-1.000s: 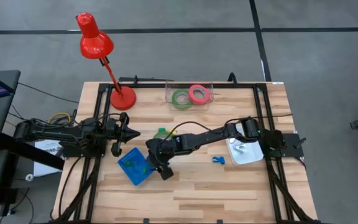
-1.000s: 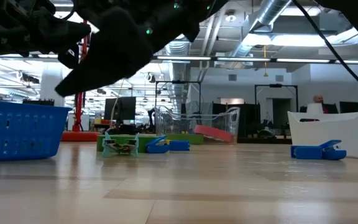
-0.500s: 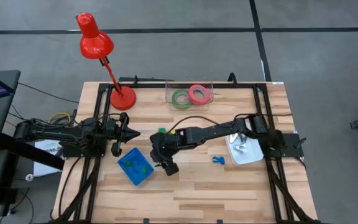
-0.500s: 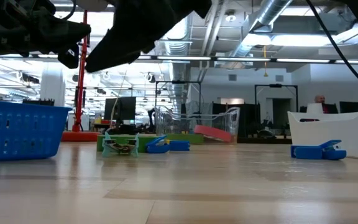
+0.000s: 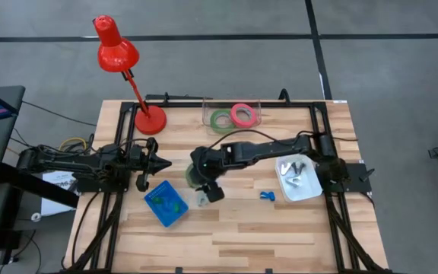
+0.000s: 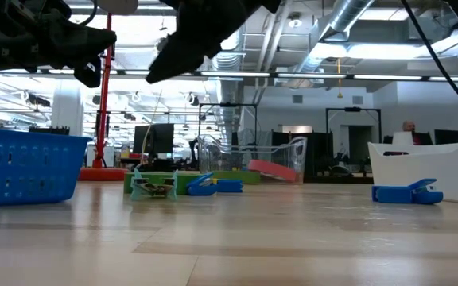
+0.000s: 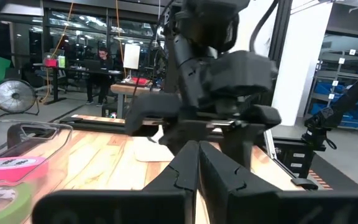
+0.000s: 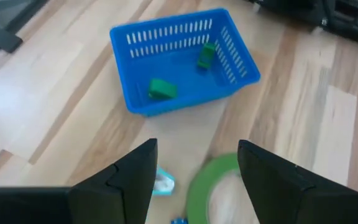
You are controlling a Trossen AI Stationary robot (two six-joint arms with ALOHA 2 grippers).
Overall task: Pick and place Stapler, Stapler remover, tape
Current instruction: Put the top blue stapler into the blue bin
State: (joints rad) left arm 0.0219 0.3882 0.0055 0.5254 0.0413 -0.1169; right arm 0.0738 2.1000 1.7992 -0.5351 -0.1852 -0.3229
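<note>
My right gripper [image 8: 194, 180] is open and holds nothing. It hangs in the air just right of the blue basket [image 5: 166, 202], above a green tape ring [image 8: 219, 186] that lies flat on the table. Two more tape rings, green [image 5: 220, 120] and pink-red [image 5: 242, 115], lie in a clear container [image 5: 232, 101] at the far edge. The basket [image 8: 179, 59] holds two small green pieces. A pale small piece [image 8: 163, 182] and a blue piece [image 5: 266, 195] lie on the table. My left gripper [image 5: 157, 162] waits shut at the table's left side.
A red desk lamp [image 5: 149, 120] stands at the far left. A white tray [image 5: 299, 180] with small items sits at the right under the right arm. In the low view a blue piece [image 6: 213, 185] lies beside the green ring [image 6: 153, 181]. Bare wood lies along the near edge.
My right gripper has risen and moved from the basket's right corner toward the table's right and far side. The basket, the tape rings and the small pieces have stayed in place.
</note>
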